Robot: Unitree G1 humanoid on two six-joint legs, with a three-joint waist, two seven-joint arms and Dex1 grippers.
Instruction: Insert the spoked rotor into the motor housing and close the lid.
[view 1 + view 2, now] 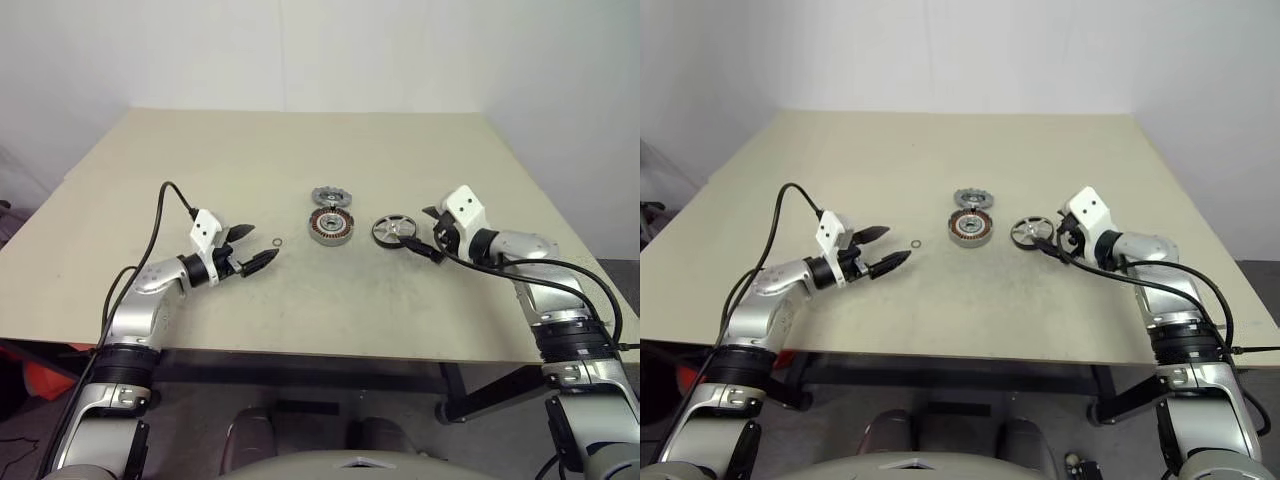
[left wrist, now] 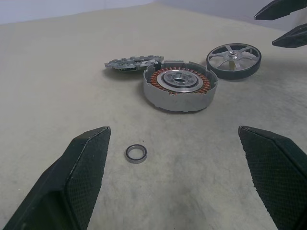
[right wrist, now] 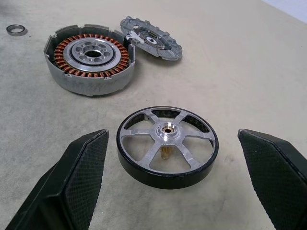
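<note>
Table: we see a beige table [image 1: 300,290] with all the parts lying near its middle, between our two arms.

Motor housing: we find the motor housing [image 1: 330,226] resting flat on the table, open side up, its copper windings circling the central hub.

Lid: we see the lid [image 1: 333,196] just behind the motor housing, on the far side from us; in the wrist views its near edge seems to lean against the housing rim, though we cannot be sure it touches.

Spoked rotor: the spoked rotor [image 3: 167,145] lies flat on the table to the right of the motor housing, near it but apart, spokes and small hub facing up.

Small ring: a small ring [image 2: 135,153] lies alone on the table to the left of the motor housing.

Left gripper: our left gripper [image 1: 251,248] hangs just above the table with its fingers spread wide and holding nothing; the small ring lies just ahead of the fingertips.

Right gripper: our right gripper [image 1: 1055,242] is beside the spoked rotor with its fingers wide apart, gripping nothing; in the right wrist view the rotor sits between the two fingers [image 3: 72,187], clear of both.
</note>
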